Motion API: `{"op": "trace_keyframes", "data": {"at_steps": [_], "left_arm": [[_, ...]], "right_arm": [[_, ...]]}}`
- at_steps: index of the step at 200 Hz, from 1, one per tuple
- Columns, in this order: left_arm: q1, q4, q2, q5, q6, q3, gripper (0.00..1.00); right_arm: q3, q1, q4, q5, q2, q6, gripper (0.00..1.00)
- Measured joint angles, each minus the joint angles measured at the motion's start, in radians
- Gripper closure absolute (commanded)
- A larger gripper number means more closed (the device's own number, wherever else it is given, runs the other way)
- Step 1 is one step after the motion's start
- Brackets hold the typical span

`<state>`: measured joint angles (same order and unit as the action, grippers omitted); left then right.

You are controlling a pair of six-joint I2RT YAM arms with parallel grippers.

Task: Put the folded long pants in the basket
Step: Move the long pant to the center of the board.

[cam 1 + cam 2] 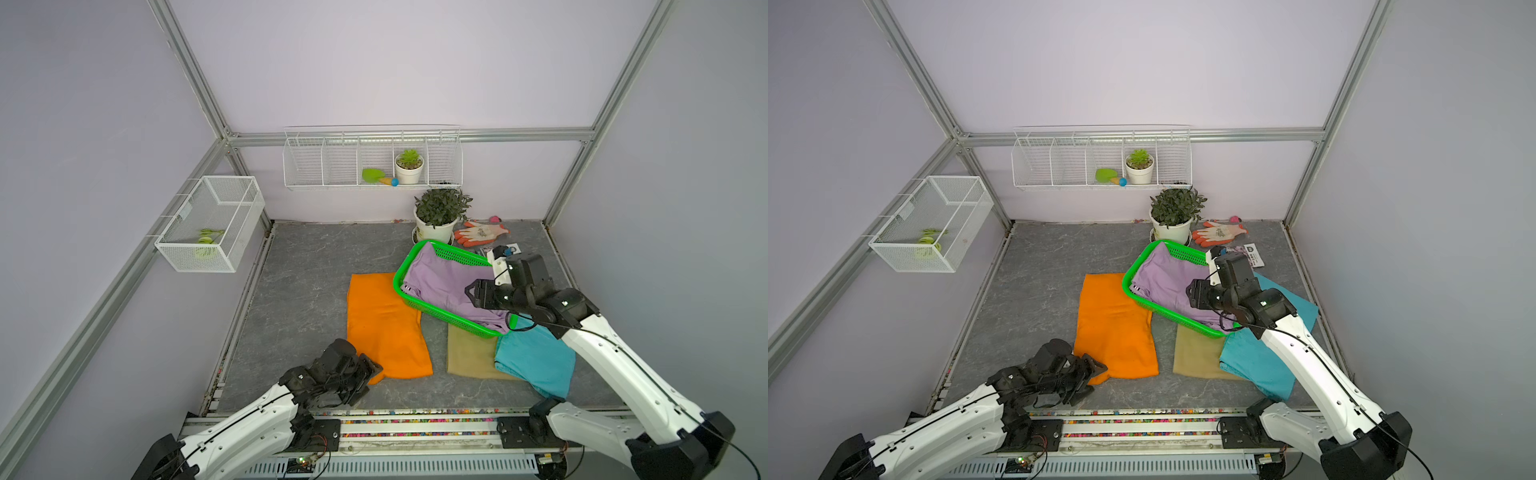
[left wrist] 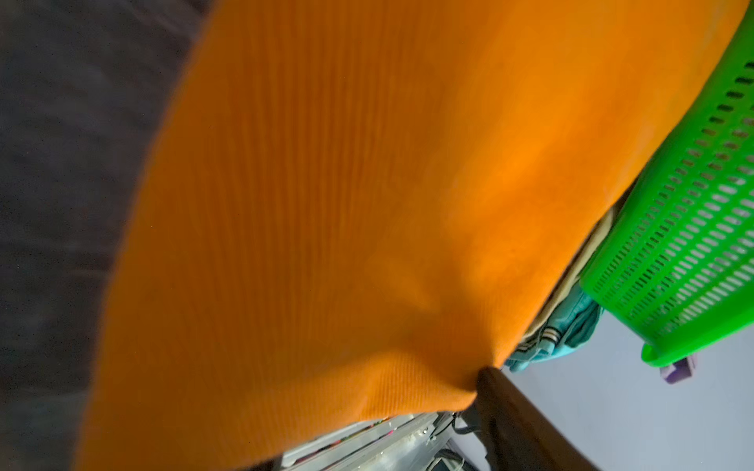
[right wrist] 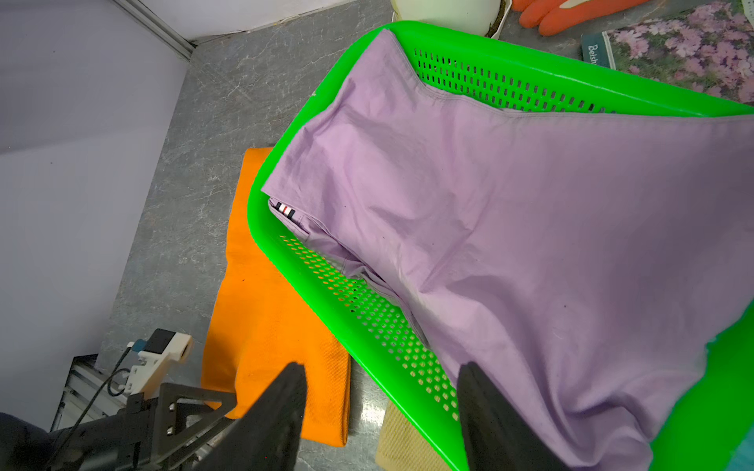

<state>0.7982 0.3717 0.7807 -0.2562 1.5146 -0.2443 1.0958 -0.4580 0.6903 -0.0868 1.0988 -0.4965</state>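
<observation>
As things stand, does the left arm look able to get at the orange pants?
Probably yes: the left gripper sits at the near corner of the orange pants, with nothing between them. The green basket only overlaps their far edge.

A leafy potted plant [image 1: 441,212] is spotted; orange-and-white gloves [image 1: 481,232] are laid just beside it, a flowered booklet [image 3: 685,49] near it. Above it a wire rack [image 1: 305,166] is hung, a succulent [image 1: 409,165] and green scoop [image 1: 372,175] kept inside. Well apart, a mesh box [image 1: 241,216] is mounted.

Soft even light; left-wrist view blurred
</observation>
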Motion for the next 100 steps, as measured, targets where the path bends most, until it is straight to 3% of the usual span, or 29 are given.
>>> {"op": "trace_keyframes", "data": {"at_steps": [25, 39, 60, 100], "left_arm": [[-0.063, 0.003, 0.006, 0.05, -0.014, 0.0, 0.5], [-0.139, 0.021, 0.006, 0.061, -0.047, -0.001, 0.73], [-0.291, 0.037, 0.006, 0.038, -0.118, -0.005, 1.0], [-0.605, 0.108, 0.122, -0.018, -0.329, -0.137, 1.0]], "right_arm": [[-0.012, 0.0, 0.0, 0.0, -0.021, 0.0, 0.36], [-0.018, 0.0, 0.001, 0.0, -0.033, 0.0, 0.37], [-0.027, 0.0, 0.001, 0.0, -0.045, 0.0, 0.38], [-0.04, 0.0, 0.0, -0.011, -0.048, 0.0, 0.41]]}}
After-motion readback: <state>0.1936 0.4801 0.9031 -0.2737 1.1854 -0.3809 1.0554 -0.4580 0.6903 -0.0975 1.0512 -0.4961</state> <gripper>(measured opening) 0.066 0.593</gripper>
